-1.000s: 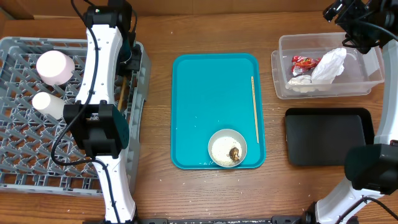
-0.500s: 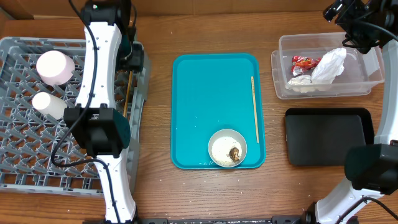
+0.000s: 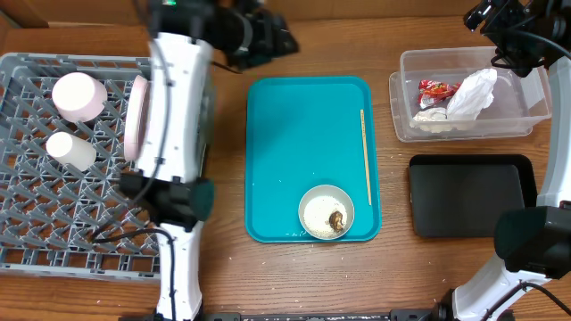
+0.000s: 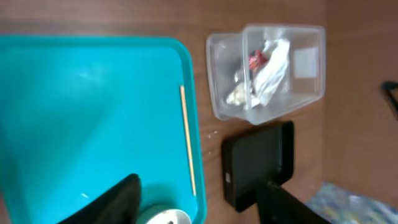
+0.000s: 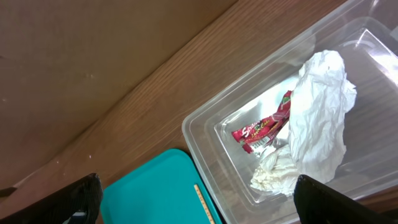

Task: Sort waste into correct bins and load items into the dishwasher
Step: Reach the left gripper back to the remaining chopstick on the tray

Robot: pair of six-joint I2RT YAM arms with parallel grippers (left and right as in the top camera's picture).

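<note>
The grey dish rack (image 3: 53,223) holds the pale pink dish (image 3: 78,96), the white cup (image 3: 70,150) and the white-pink plate (image 3: 136,116) standing on edge. The white bowl (image 3: 314,198) with rice (image 3: 317,214) and a brown lump (image 3: 337,220) sits on the teal tray (image 3: 294,134); its rim also shows in the left wrist view (image 4: 165,218). One chopstick (image 3: 365,156) lies on that tray. The clear tub (image 3: 526,116) holds the red wrapper (image 3: 437,88) and napkin (image 3: 471,92). My left gripper (image 3: 272,37) is open and empty above the tray's far edge. My right gripper (image 3: 500,22) is open and empty above the tub.
The black tray (image 3: 473,194) lies on the wood table in front of the tub; it also shows in the left wrist view (image 4: 258,162). The left arm's white links stretch over the rack's right side. A second chopstick is not visible.
The left arm has swung from over the rack's right edge to the right, above the teal tray's far end. The plate now shows in the rack. The right arm has not moved.
</note>
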